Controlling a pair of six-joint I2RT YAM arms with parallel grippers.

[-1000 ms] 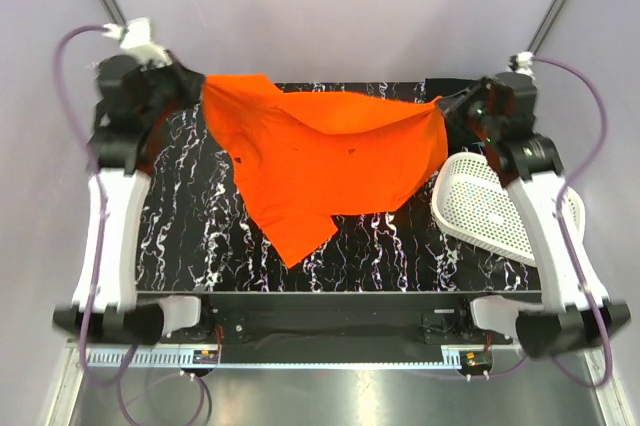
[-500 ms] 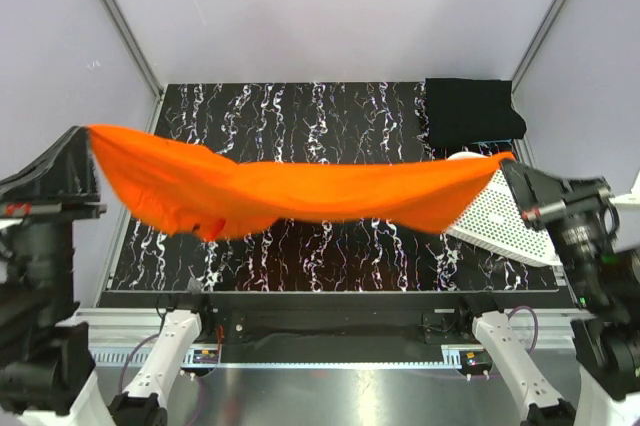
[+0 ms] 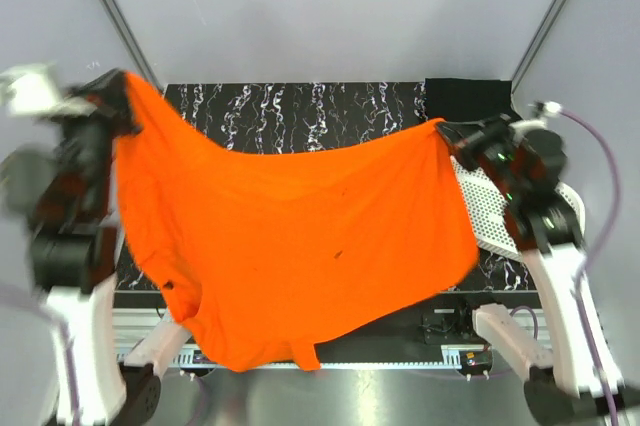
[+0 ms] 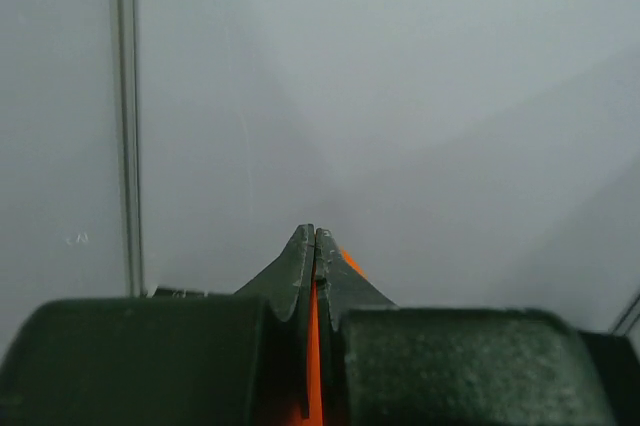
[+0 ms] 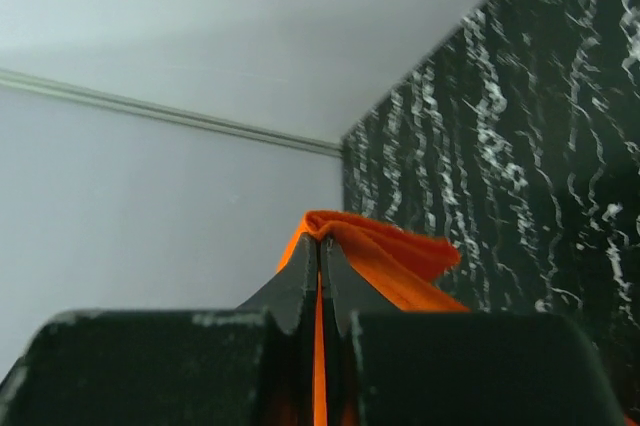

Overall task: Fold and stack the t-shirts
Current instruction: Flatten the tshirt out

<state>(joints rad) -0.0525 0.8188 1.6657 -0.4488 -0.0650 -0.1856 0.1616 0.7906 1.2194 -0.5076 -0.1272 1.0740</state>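
Note:
The bright orange t-shirt (image 3: 290, 246) hangs spread out in the air over the table, held up by two corners. My left gripper (image 3: 122, 86) is shut on its upper left corner, and a strip of orange fabric (image 4: 314, 366) shows between the closed fingers. On the right, my right gripper (image 3: 447, 131) is shut on the other corner, with orange cloth (image 5: 385, 251) bunched over the fingertips. The shirt's lower edge droops past the table's near edge. A black t-shirt (image 3: 468, 98) lies folded at the far right corner of the table.
A white perforated basket (image 3: 500, 211) lies tilted at the right side of the black marbled table (image 3: 300, 111), partly behind the right arm. Grey walls and metal frame posts (image 3: 110, 6) close in the back and sides.
Both arms have swung the orange shirt from a taut low band into a wide hanging sheet. The left gripper rose to the far left corner; the right moved inward and back.

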